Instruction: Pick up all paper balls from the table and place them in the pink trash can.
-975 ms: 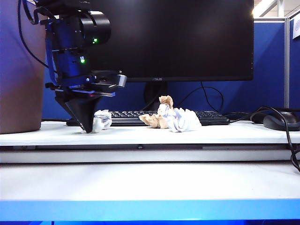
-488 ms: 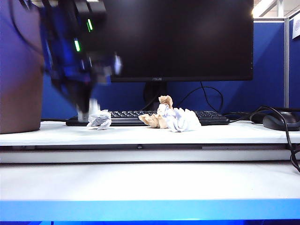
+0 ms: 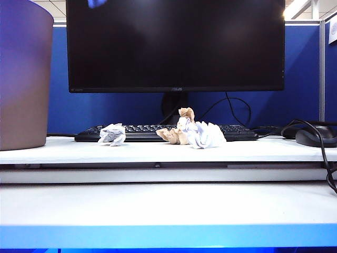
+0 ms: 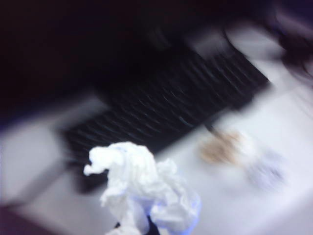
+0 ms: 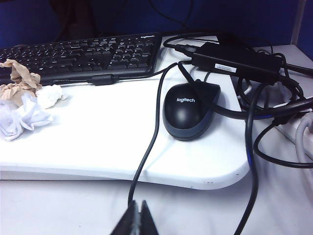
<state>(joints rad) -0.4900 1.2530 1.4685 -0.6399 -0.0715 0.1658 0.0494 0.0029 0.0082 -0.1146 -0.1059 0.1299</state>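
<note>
The left gripper is pinched tight on a white paper ball, high above the table. The pink trash can stands at the left. The right gripper is closed and holds nothing.

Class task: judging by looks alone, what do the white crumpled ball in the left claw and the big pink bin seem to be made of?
White crumpled ball, held in the shut left claw: thin matte paper, going by sharp creases and folds, though the view is blurred. Big pink bin: probably moulded plastic, with smooth, seamless walls and a soft sheen; the material is not certain.
</note>
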